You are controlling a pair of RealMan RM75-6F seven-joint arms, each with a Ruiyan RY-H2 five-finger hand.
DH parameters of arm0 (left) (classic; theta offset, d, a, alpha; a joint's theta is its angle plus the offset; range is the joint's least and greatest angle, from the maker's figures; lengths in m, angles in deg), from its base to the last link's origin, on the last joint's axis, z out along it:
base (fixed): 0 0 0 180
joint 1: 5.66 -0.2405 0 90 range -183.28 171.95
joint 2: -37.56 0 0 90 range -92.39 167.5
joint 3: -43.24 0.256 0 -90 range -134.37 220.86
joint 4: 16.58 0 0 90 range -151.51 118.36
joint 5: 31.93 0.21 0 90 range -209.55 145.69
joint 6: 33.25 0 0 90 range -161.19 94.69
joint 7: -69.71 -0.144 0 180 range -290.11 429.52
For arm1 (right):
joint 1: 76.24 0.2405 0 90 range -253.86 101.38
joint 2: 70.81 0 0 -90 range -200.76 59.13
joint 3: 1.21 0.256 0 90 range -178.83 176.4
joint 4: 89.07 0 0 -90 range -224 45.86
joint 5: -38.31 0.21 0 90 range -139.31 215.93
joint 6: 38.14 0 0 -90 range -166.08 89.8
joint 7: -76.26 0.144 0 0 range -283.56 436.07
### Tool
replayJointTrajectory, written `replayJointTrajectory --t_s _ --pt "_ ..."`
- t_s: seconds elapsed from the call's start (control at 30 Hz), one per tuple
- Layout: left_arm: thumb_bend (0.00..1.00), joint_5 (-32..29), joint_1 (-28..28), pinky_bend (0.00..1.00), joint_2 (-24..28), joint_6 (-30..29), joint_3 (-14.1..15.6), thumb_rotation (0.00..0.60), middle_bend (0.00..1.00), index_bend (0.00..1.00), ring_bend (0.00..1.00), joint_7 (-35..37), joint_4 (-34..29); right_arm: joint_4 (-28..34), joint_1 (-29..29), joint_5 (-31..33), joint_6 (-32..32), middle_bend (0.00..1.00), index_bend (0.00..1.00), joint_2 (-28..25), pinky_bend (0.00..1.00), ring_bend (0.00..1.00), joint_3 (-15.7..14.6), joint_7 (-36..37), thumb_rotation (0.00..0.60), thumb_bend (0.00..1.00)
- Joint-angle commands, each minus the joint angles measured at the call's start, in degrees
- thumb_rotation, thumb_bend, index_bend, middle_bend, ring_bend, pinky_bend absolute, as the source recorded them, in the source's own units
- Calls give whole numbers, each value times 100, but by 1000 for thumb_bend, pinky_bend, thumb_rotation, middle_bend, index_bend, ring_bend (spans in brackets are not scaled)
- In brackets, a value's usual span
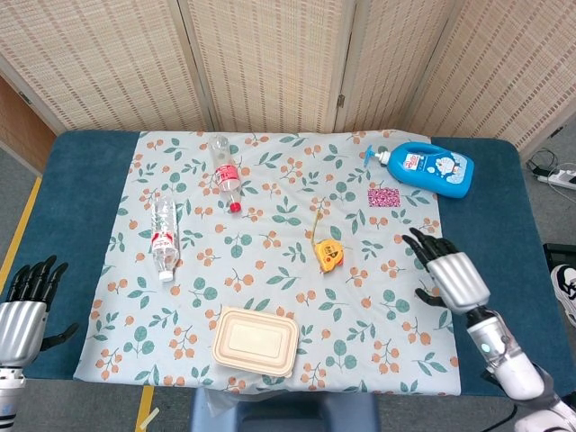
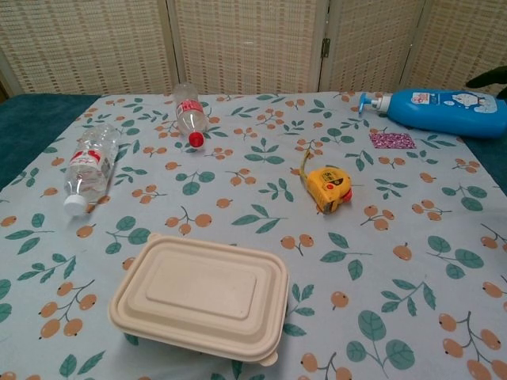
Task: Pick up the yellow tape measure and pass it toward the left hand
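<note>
The yellow tape measure (image 1: 329, 256) lies on the flowered cloth (image 1: 288, 360) a little right of the table's middle, untouched, with a short length of its blade pulled out toward the far edge. My right hand (image 1: 450, 275) hovers over the cloth's right side, near the tape measure but apart from it, fingers spread and holding nothing. My left hand (image 1: 25, 310) sits at the near left corner, off the cloth over the blue table (image 1: 76, 180), fingers apart and empty.

By my reading nothing of the task is done yet: the reach, the grasp, the lift and the pass leftward all remain.

Between the tape and my left hand are the beige lunch box (image 1: 256, 341) by the near edge and a clear bottle (image 1: 163, 236) on its side.

The chest view shows only a dark sliver at its right edge, probably my right fingertips. Both forearms are cut off by the frame.
</note>
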Motion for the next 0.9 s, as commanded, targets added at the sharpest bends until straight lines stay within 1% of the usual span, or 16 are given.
replayJointTrajectory --t_s 0.03,0.2,0.3,0.47,0.63,0.9 --pt "188 11 -15 0 10 -18 9 600 0 0 0 3 -16 -124 500 210 487 78 0 356 176 140 215 -343 600 279" --pt "188 17 -64 0 66 -73 24 600 0 0 0 -4 -70 -438 1043 592 1043 78 0 853 176 139 348 -679 600 279" --pt "188 8 -99 0 101 -115 25 600 0 0 0 13 -88 -707 1277 798 1255 77 0 1101 177 140 382 -817 600 279" --pt "188 -11 -140 0 123 -127 42 600 0 0 0 25 -99 -1139 1518 980 1395 73 0 1449 176 136 342 -1026 600 279" --pt "188 -10 -154 0 104 -123 50 600 0 0 0 19 -102 -1650 1699 1168 1473 71 0 1821 176 132 336 -1015 600 279" --pt "188 -28 -132 0 103 -78 26 600 0 0 0 15 -99 -2368 1966 1211 1505 67 0 2399 172 120 309 -935 600 280"
